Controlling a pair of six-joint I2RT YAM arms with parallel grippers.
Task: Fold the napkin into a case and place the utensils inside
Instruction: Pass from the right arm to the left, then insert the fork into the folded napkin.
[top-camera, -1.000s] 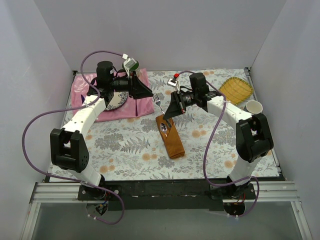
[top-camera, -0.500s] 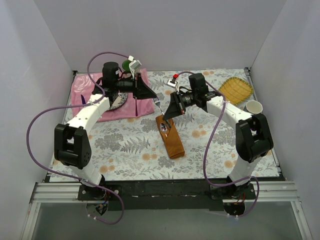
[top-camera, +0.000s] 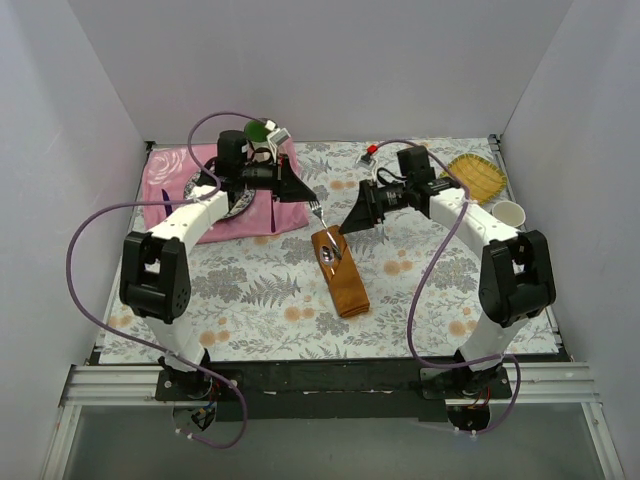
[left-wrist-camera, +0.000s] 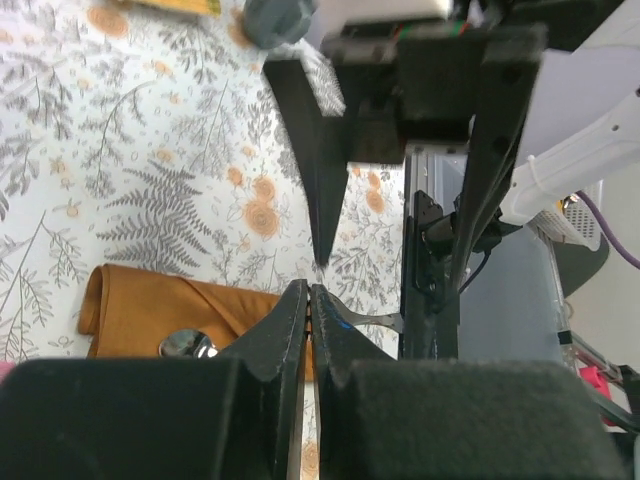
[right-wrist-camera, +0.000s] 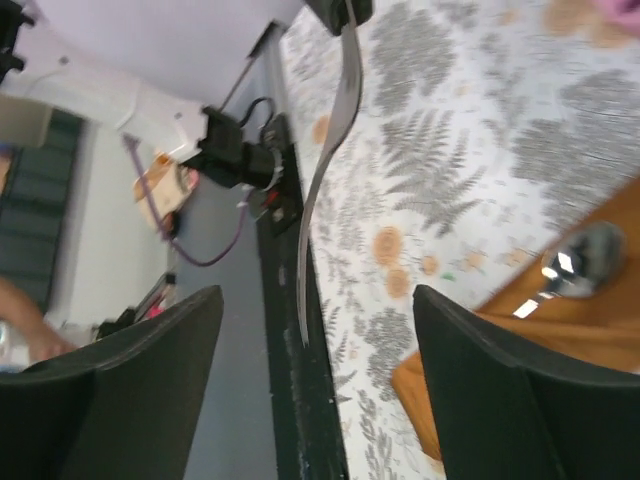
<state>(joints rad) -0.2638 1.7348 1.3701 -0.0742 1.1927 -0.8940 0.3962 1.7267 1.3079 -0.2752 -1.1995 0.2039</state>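
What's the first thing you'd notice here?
A shiny orange napkin lies folded in the middle of the flowery table, with a spoon at its far end. Just behind it, the left end effector pinches a fork in the air, and the right end effector gapes open beside it.

Case (top-camera: 344, 282): we see satin cloth, smooth, with a soft sheen.
Spoon (top-camera: 328, 256): polished metal, mirror-bright.
Fork (right-wrist-camera: 347, 80): smooth silvery metal, glossy.
Table cover (top-camera: 250, 290): we take it for matt printed cloth.
Pink cloth (top-camera: 165, 200): matt, softly rumpled fabric.
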